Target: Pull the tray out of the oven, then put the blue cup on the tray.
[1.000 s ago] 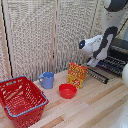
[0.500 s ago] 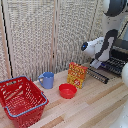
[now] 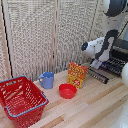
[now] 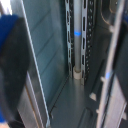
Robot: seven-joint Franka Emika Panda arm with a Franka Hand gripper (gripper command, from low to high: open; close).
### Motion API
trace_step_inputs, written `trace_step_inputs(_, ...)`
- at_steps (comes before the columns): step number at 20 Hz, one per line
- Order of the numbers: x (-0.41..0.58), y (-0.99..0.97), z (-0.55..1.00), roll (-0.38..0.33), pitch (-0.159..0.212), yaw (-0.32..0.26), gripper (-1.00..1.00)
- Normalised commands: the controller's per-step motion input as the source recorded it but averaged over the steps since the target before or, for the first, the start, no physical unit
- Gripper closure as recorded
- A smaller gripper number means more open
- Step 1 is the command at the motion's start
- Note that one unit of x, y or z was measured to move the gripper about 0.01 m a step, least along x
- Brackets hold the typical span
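The oven [image 3: 121, 50] stands at the exterior view's right edge with its door [image 3: 98, 76] folded down. The tray [image 3: 114, 65], a dark rack of wire bars, shows at the oven's mouth above the door. My gripper [image 3: 96, 63] hangs at the tray's front end; that view does not show its fingers clearly. In the wrist view the gripper [image 4: 64, 65] is open, with blurred fingers [image 4: 11, 65] at the picture's sides and only the oven's inside between them. The blue cup [image 3: 47, 80] stands upright on the wooden table, far from the gripper.
An orange box [image 3: 77, 75] stands between the cup and the oven door. A red bowl [image 3: 67, 90] sits in front of the box. A red basket [image 3: 20, 100] takes up the table's corner at the exterior view's left. A slatted screen [image 3: 45, 35] runs behind.
The arm has shifted slightly toward the oven, to the exterior view's right. The cup, box, bowl and basket have not moved.
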Motion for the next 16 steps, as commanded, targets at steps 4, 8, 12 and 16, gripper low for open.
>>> trace_step_inputs(4,-0.019,-0.18,0.00,0.055,-0.008,-0.046,1.00)
trace_step_inputs(8,-0.014,0.04,-0.15,-0.014,0.001,-0.082,1.00)
trace_step_inputs(12,0.091,0.49,-0.07,0.027,-0.105,-0.061,1.00)
trace_step_inputs(16,0.151,0.90,-0.26,0.025,-0.196,-0.046,1.00)
